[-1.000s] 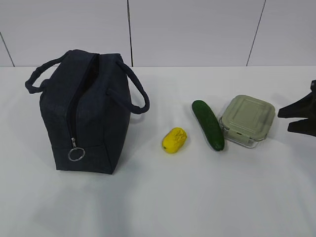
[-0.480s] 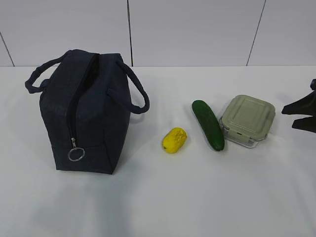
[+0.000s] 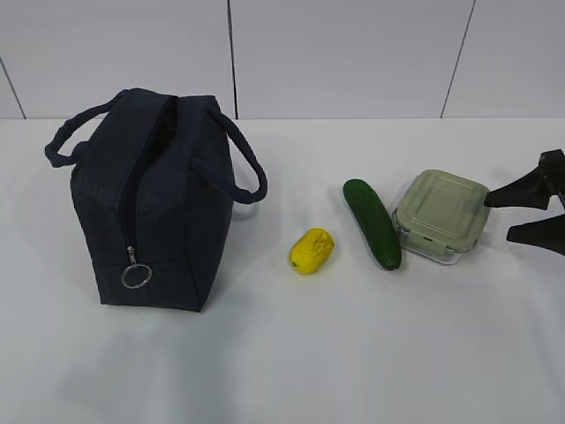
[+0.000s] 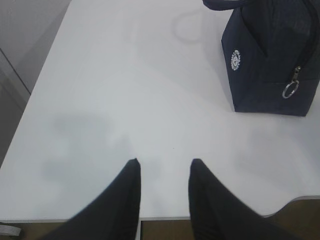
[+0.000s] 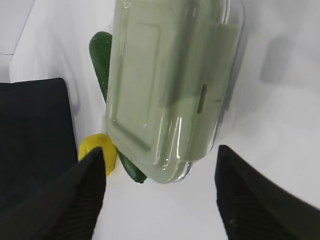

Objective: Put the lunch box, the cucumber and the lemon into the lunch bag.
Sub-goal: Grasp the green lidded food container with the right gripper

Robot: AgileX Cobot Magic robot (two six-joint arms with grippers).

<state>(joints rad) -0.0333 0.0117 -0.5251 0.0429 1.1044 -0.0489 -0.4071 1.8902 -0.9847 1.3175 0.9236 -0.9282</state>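
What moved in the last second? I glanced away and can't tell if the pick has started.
The right gripper moved left, up to the lunch box, and its jaws spread wider; nothing is held yet. The box, cucumber, lemon and bag stayed where they were.

A white table (image 3: 353, 353) carries four things — lunch bag (image 3: 159, 203), lemon (image 3: 312, 250), cucumber (image 3: 372, 223), lunch box (image 3: 441, 215).

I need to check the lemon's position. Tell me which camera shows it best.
The exterior view: the whole lemon lies unobstructed between bag and cucumber. The right wrist view shows it partly hidden behind a finger; the left wrist view shows none.
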